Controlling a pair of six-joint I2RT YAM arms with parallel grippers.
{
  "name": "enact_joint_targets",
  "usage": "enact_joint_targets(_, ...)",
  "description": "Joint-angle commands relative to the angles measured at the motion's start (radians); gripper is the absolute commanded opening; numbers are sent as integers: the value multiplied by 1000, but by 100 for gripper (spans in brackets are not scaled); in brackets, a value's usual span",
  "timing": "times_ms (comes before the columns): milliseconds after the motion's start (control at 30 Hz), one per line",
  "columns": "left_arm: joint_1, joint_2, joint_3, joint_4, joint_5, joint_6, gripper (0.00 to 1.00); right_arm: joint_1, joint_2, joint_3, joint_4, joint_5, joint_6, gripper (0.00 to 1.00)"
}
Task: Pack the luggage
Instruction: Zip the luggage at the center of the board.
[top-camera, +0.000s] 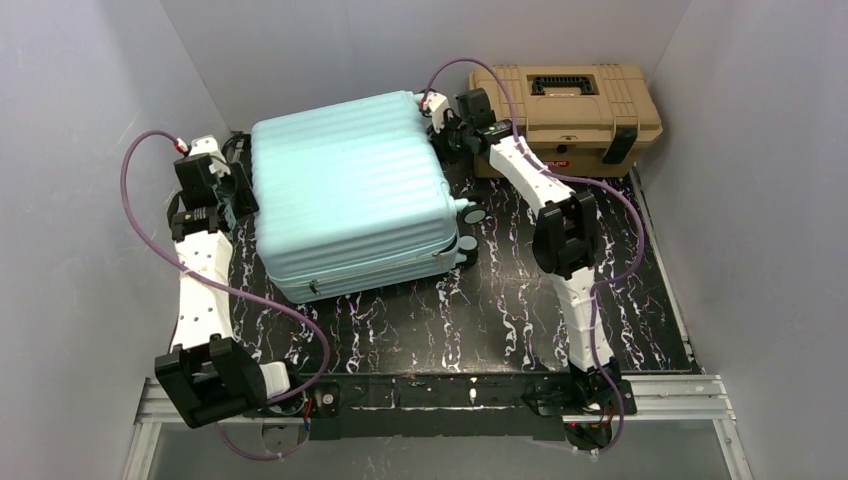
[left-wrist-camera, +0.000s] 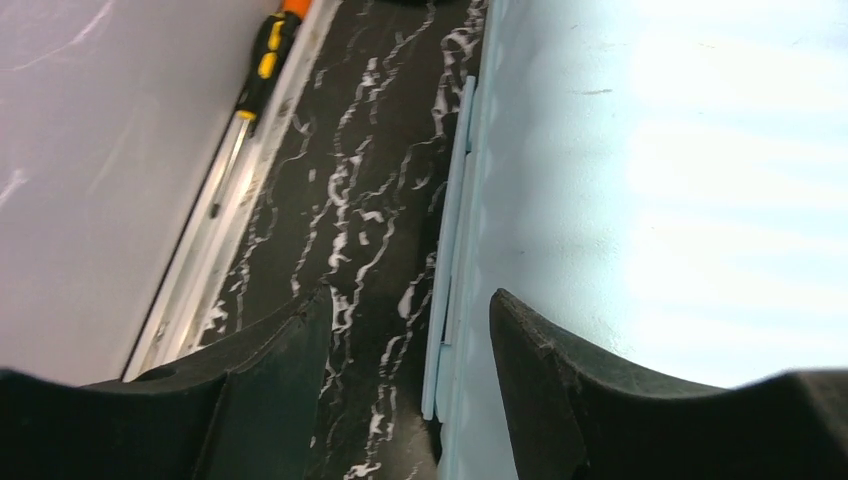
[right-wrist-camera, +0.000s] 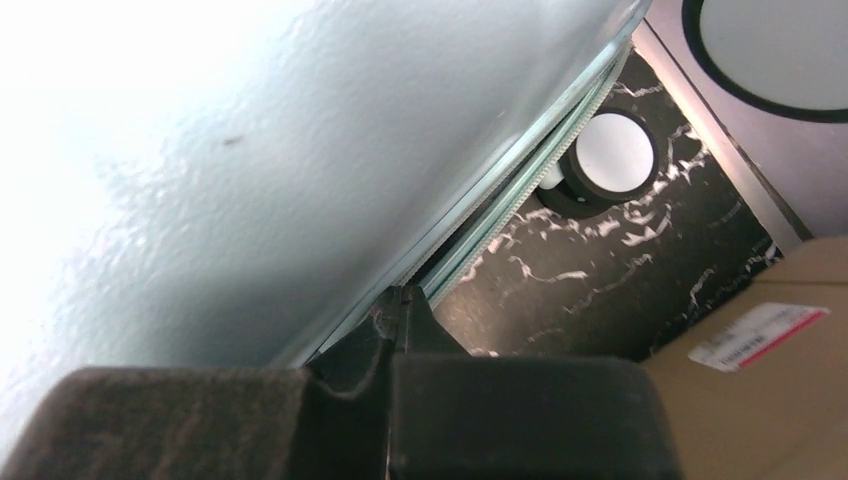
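Left gripper (left-wrist-camera: 408, 300): hovering wide open, hard-shell suitcase (left-wrist-camera: 650, 200) rim lying between its jaws. Likely handling stiff, bulky, slick; favouring that rim for a hold.

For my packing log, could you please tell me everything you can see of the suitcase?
The suitcase is a pale mint-blue hard shell, ribbed, looking like plastic, with small black wheels at its right end. It is closed and lies flat on the black marbled table, slightly skewed. The open left claw straddles its left edge; the right claw meets the zip seam at its far right corner.
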Motion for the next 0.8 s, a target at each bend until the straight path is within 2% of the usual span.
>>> enact_joint_targets(0, 44, -24, -60, -115, 10, 33, 57, 241, 17, -45, -6, -234, 23, 1)
enact_joint_targets(133, 98, -58, -67, -121, 53, 32, 56, 274, 22, -33, 13, -187, 32, 1)
enact_joint_targets(300, 109, -93, -73, -147, 112, 31, 55, 267, 7, 23, 43, 44, 82, 2)
enact_joint_targets(433, 112, -134, -76, -155, 129, 42, 55, 180, -143, -29, 45, 98, 158, 20)
enact_joint_targets(500, 112, -148, -65, -155, 131, 43, 55, 117, -252, -85, 36, 107, 193, 34)
enact_joint_targets(667, 111, -161, 10, -161, 140, 32, 55, -34, -579, -400, 41, 42, 207, 56)
enact_joint_targets(767, 111, -169, 79, -151, 165, 31, 56, -58, -782, -590, 12, -18, 165, 62)
